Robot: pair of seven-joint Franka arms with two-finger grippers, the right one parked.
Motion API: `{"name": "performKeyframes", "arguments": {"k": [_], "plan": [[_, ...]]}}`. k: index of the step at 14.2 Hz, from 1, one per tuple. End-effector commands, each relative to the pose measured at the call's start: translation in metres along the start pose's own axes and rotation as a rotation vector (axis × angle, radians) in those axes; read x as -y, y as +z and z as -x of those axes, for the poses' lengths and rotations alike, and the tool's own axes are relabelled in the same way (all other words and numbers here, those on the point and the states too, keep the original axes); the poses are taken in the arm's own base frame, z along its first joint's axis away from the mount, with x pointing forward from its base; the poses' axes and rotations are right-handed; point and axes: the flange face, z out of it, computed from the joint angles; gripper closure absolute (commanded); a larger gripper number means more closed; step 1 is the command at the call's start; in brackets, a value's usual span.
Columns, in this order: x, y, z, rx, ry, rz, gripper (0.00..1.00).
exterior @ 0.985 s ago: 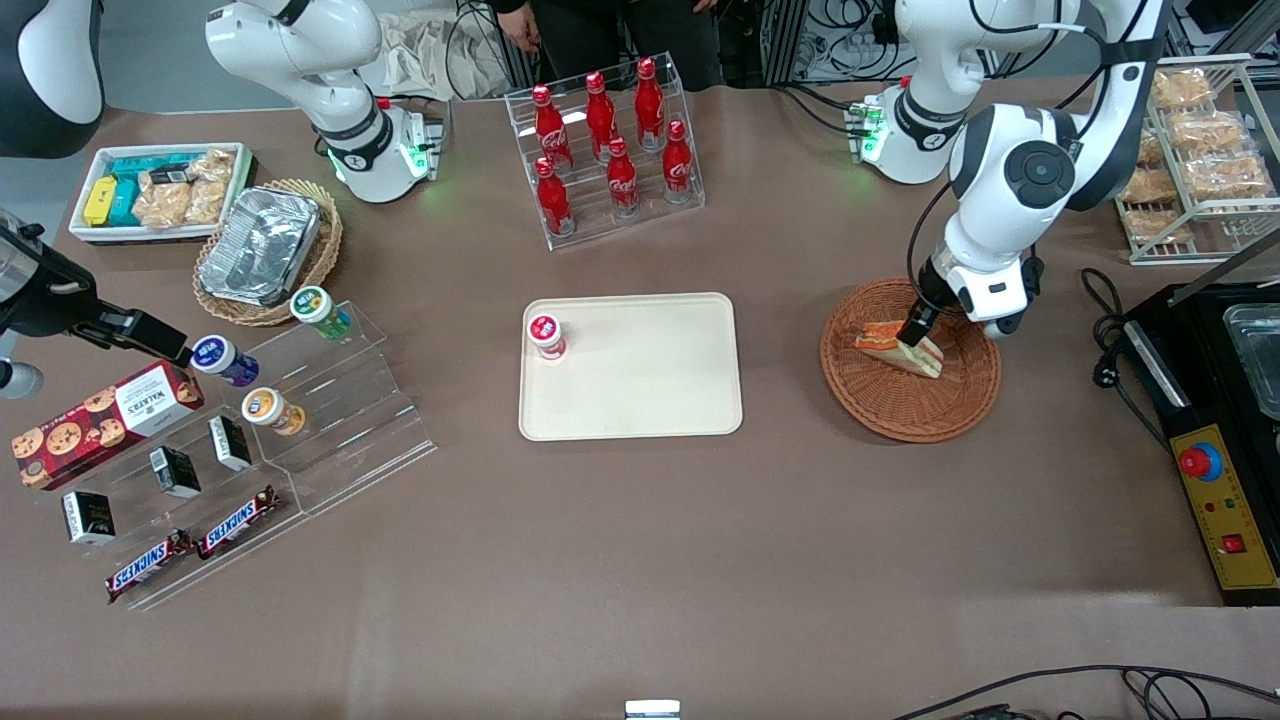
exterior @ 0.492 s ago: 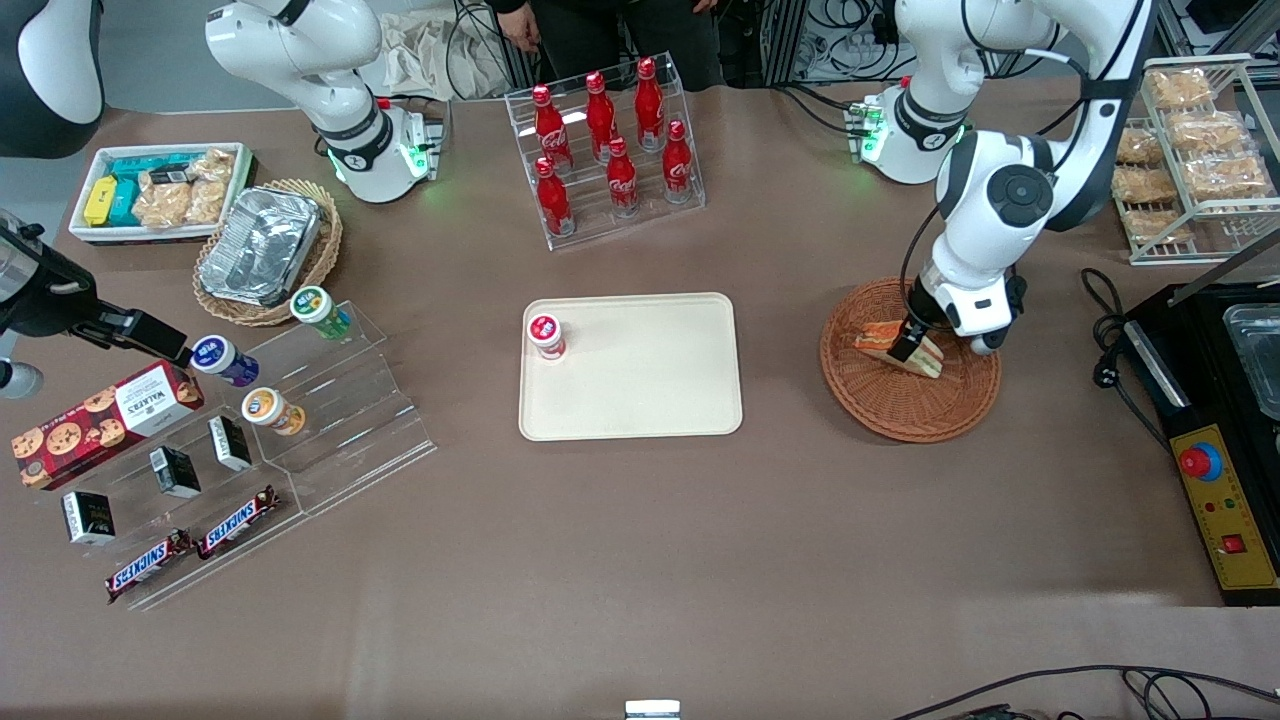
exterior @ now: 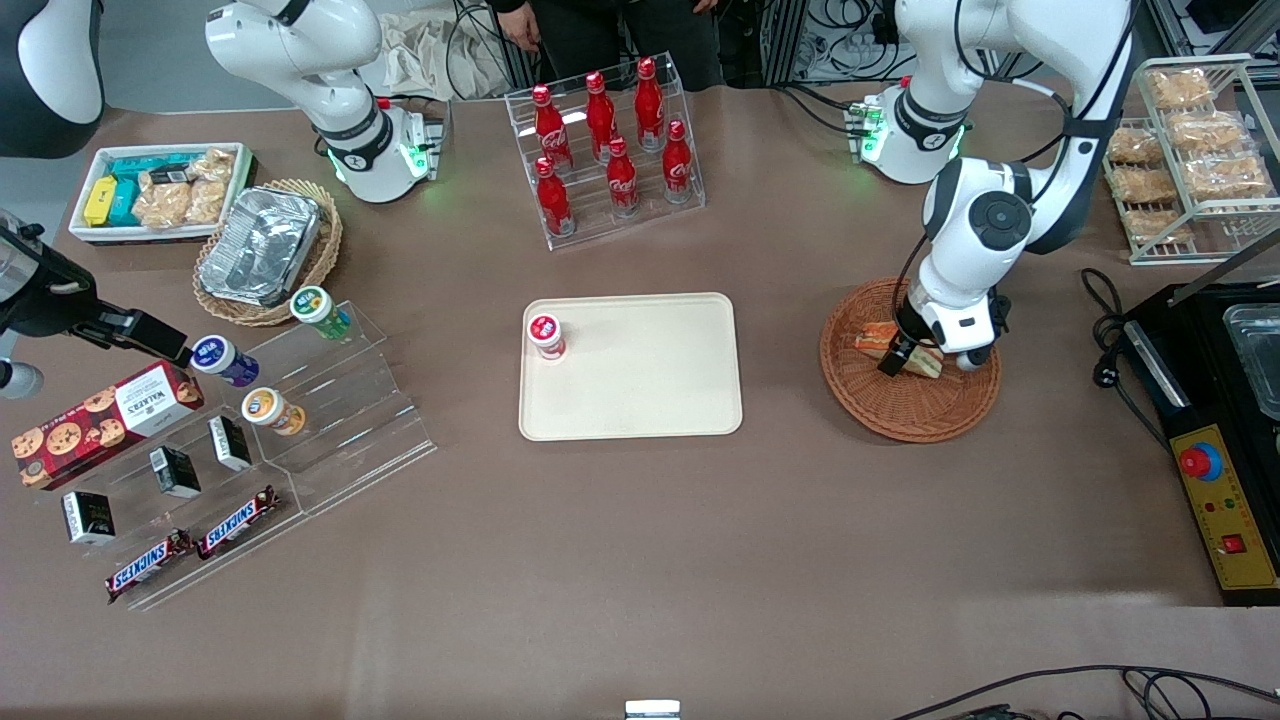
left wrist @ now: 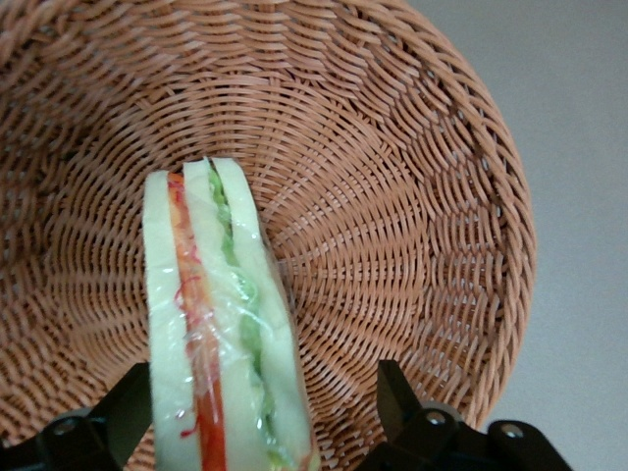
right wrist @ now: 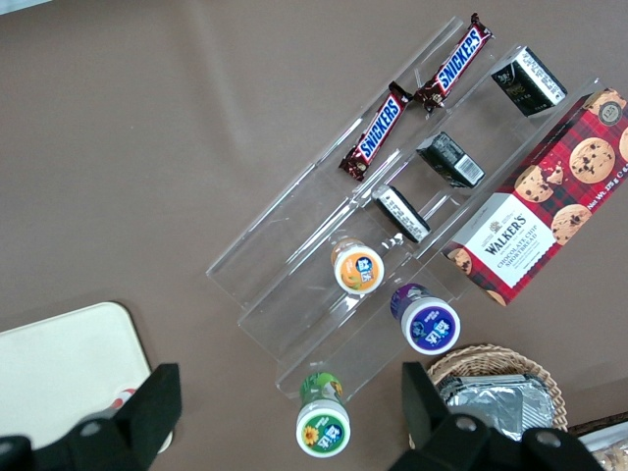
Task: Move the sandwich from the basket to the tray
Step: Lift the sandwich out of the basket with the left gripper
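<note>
The sandwich (exterior: 870, 337) is a plastic-wrapped triangular wedge standing on edge in the reddish-brown woven basket (exterior: 910, 415). In the left wrist view the sandwich (left wrist: 216, 324) shows white bread with red and green layers, against the basket's weave (left wrist: 392, 196). My left gripper (exterior: 896, 358) is down inside the basket and open, its fingers (left wrist: 391, 388) straddling the wedge. One finger lies against the bread; the other stands well apart from it. The gripper (left wrist: 260, 383) holds nothing. The cream tray (exterior: 640, 400) lies beside the basket, toward the parked arm's end.
A small red-lidded cup (exterior: 546, 336) stands on the tray's corner. A clear rack of red cola bottles (exterior: 610, 150) stands farther from the camera. A black control box (exterior: 1225, 490) and a wire rack of bagged pastries (exterior: 1190, 150) lie at the working arm's end.
The left arm has lowered and its gripper has come down around the sandwich in the basket. The sandwich has not moved.
</note>
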Motion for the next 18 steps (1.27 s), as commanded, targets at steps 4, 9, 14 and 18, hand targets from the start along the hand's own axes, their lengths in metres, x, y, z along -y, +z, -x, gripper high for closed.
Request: {"name": "performKeyframes", "arguments": {"k": [4, 9, 14, 18], "plan": [[0.001, 0.006, 0.000, -0.016, 0.007, 0.018, 0.85], [-0.005, -0.019, -0.001, -0.032, 0.015, 0.051, 1.00], [-0.041, -0.112, 0.001, -0.053, 0.072, -0.028, 1.00], [-0.086, -0.181, 0.018, -0.080, 0.212, 0.024, 1.00]]}}
